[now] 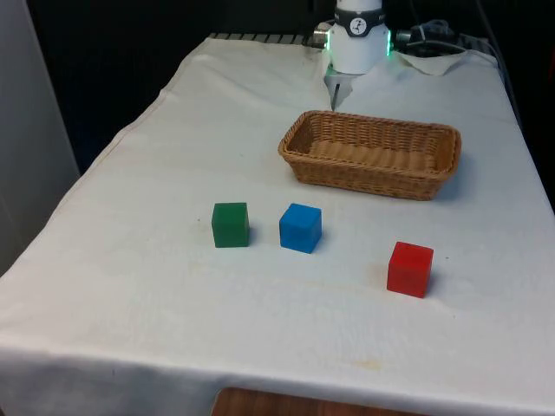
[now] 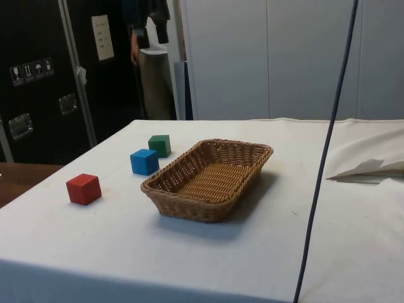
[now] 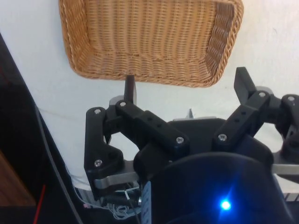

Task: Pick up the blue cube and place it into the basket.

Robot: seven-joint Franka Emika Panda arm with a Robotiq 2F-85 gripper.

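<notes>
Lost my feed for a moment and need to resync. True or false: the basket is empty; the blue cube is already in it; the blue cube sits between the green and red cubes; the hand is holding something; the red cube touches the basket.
1. The basket is empty. True.
2. The blue cube is in the basket. False: it sits on the cloth, in front of the basket.
3. The blue cube sits between the green cube and the red cube. True.
4. The hand holds something. False: its fingers are open and empty.
5. The red cube touches the basket. False: they stand apart.
</notes>
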